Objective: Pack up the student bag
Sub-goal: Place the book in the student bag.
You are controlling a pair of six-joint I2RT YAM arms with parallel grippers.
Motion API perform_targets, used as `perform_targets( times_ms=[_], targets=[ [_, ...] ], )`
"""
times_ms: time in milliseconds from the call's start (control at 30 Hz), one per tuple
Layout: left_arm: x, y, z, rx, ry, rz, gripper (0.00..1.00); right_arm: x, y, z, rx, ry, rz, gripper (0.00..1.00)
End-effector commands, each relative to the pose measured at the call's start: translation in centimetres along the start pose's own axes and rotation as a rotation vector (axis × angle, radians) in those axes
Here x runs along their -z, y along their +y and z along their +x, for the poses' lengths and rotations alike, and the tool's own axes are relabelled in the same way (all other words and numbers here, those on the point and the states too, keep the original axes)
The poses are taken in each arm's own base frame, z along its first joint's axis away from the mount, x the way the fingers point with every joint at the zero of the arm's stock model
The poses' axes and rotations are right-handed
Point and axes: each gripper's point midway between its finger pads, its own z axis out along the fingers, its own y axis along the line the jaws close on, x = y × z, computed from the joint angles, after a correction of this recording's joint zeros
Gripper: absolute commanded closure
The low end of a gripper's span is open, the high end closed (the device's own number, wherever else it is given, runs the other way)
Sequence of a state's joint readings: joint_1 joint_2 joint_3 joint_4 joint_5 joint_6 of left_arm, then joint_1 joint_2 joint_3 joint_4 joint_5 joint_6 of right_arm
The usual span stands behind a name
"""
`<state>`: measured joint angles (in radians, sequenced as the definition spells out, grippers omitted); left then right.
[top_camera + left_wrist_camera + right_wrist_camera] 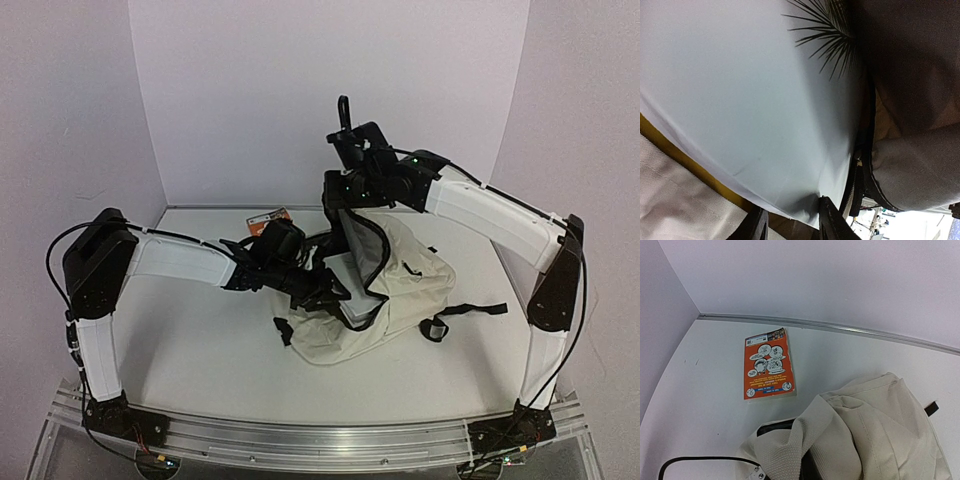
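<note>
The student bag (415, 275) lies on the table with its mouth lifted open toward the left. My right gripper (343, 200) is above the mouth and holds its top rim up; its fingers are out of the right wrist view, where the cream fabric (875, 430) rises toward the bottom edge. My left gripper (325, 290) is at the mouth, on a pale grey-white book (358, 305) that is partly inside. In the left wrist view the book's cover (750, 90) fills the frame, its lower edge sits between my fingers (832, 220), and the bag's black zipper (857, 185) is beside it.
An orange comic-style book (270, 215) lies flat near the back wall, left of the bag; it also shows in the right wrist view (767, 365). A black strap (470, 310) trails from the bag toward the right. Walls enclose the table on three sides.
</note>
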<state>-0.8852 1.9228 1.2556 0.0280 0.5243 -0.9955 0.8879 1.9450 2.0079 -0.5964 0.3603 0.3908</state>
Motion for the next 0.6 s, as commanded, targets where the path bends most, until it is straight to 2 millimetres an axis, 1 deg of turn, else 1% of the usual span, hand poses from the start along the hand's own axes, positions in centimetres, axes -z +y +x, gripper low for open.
perform_targets(
  times_ms=[0, 67, 100, 167, 200, 233, 267, 333, 367, 400, 433, 467, 500, 533, 567],
  targets=[
    [-0.1, -3.7, -0.2, -0.083, -0.003, 0.103, 0.66, 5.5, 1.5, -9.3, -0.150, -0.288, -0.123, 1.00],
    [0.6, -3.3, -0.4, -0.093, -0.029, 0.078, 0.62, 5.7, 1.1, -9.4, -0.147, -0.296, -0.103, 1.00],
    [1.3, -3.6, -0.6, -0.115, -0.057, 0.066, 0.59, 5.8, 0.7, -9.3, -0.145, -0.298, -0.088, 1.00],
    [2.8, -3.4, -1.2, -0.139, -0.110, 0.018, 0.47, 6.0, 0.0, -9.1, -0.136, -0.304, -0.054, 1.00],
    [3.4, -3.5, -1.3, -0.142, -0.122, 0.015, 0.45, 6.0, -0.2, -8.9, -0.131, -0.301, -0.047, 1.00],
    [5.3, -3.0, -1.9, -0.140, -0.159, -0.015, 0.37, 6.0, -1.1, -8.4, -0.119, -0.297, -0.010, 1.00],
    [6.6, -2.8, -2.5, -0.136, -0.186, -0.021, 0.33, 5.7, -1.9, -7.8, -0.117, -0.285, 0.007, 1.00],
    [8.6, -2.7, -2.9, -0.139, -0.219, -0.026, 0.29, 5.0, -2.9, -6.7, -0.126, -0.252, 0.006, 1.00],
    [9.9, -2.3, -3.6, -0.143, -0.245, -0.040, 0.26, 4.3, -3.7, -5.6, -0.131, -0.219, 0.001, 1.00],
    [11.2, -2.2, -3.8, -0.159, -0.258, -0.052, 0.23, 3.7, -4.5, -4.5, -0.136, -0.186, 0.001, 1.00],
    [12.3, -1.8, -4.3, -0.153, -0.271, -0.065, 0.21, 3.3, -4.8, -3.8, -0.139, -0.168, 0.001, 1.00],
    [13.4, -1.0, -5.0, -0.147, -0.281, -0.084, 0.18, 2.8, -5.5, -2.6, -0.142, -0.135, 0.000, 1.00],
    [14.5, -0.1, -5.6, -0.127, -0.290, -0.100, 0.16, 2.6, -6.3, -2.0, -0.155, -0.119, 0.004, 1.00],
    [15.5, 1.0, -6.3, -0.100, -0.294, -0.116, 0.15, 1.9, -7.4, -0.5, -0.168, -0.080, 0.012, 1.00],
    [16.4, 1.9, -7.0, -0.073, -0.299, -0.122, 0.14, 1.6, -8.1, 0.3, -0.189, -0.053, 0.004, 1.00]
  ],
)
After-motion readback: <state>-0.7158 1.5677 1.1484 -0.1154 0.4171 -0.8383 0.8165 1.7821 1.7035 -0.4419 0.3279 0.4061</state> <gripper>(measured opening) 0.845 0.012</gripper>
